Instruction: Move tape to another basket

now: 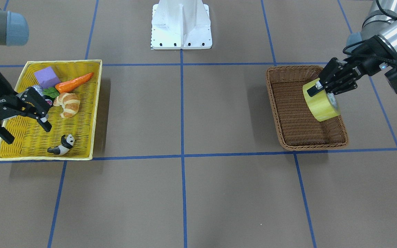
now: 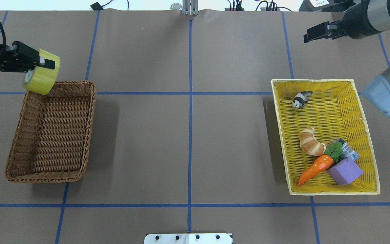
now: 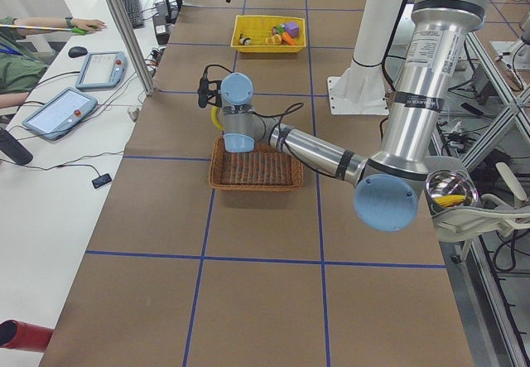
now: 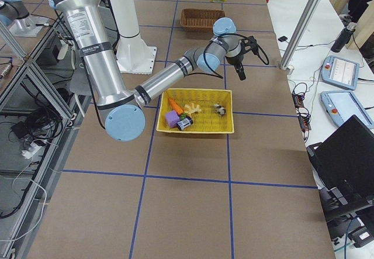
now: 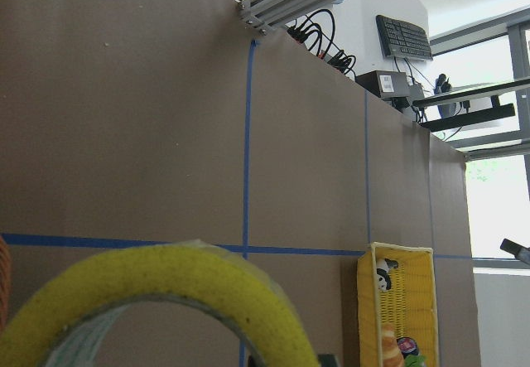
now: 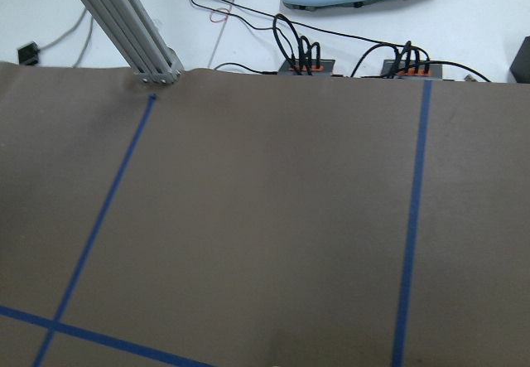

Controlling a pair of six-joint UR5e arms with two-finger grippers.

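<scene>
The shallow yellow tray (image 2: 323, 81) is carrying only toys. The brown basket (image 2: 52, 135) is lying bare inside. The tape (image 2: 42, 79) is hanging in the air over the basket's 11 o'clock corner in the overhead view, apparently clear of the weave. The left gripper (image 2: 38, 66) is pinching its wall. The carry is looking nearly finished, with lowering and letting go left to do. The right gripper (image 1: 26, 131) is hovering by the tray's 9 o'clock edge in the front view, fingers spread, gripping nothing.

The tray is showing a flat, bright, open weave. The basket is showing tighter wicker, rounded corners and raised sides. The tape is reading as a wide, glossy, yellowish hoop.
</scene>
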